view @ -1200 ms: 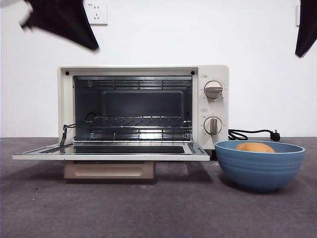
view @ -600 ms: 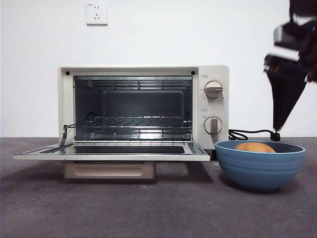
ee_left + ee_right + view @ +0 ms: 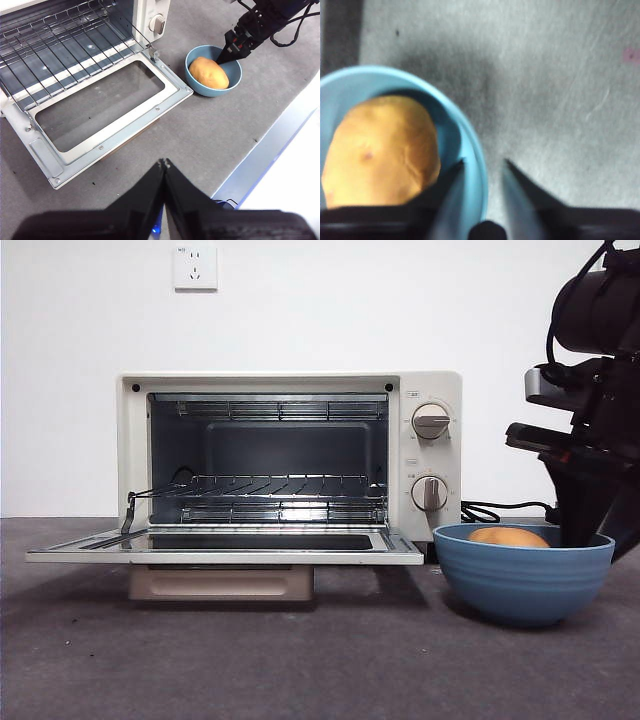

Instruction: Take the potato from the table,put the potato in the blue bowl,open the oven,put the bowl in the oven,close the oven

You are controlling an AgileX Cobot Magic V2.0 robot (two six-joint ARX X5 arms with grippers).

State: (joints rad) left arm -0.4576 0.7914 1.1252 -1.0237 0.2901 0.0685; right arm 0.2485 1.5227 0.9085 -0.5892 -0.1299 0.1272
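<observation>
The oven point(image 3: 432, 390) stands with its door point(image 3: 220, 549) folded down flat, and the cavity holds only a wire rack point(image 3: 270, 486). To its right the blue bowl point(image 3: 520, 582) sits on the table with the potato point(image 3: 508, 536) inside. My right gripper point(image 3: 585, 532) has come down on the bowl's right rim. In the right wrist view this gripper point(image 3: 481, 162) is open, one jaw inside the bowl point(image 3: 470, 145) beside the potato point(image 3: 380, 150), the other outside. My left gripper point(image 3: 164, 163) is shut and empty, high in front of the oven door point(image 3: 100, 116).
A black power cord point(image 3: 505, 508) lies behind the bowl. A wall socket point(image 3: 195, 267) sits above the oven. The table's front edge point(image 3: 260, 160) runs well away from the bowl point(image 3: 236, 80) and the potato point(image 3: 209, 73), where the right gripper point(image 3: 223, 56) also shows.
The right arm dropped from the top right corner to the bowl's right rim. The left arm's dark tip left the top left corner. Bowl, potato and oven stayed put.
</observation>
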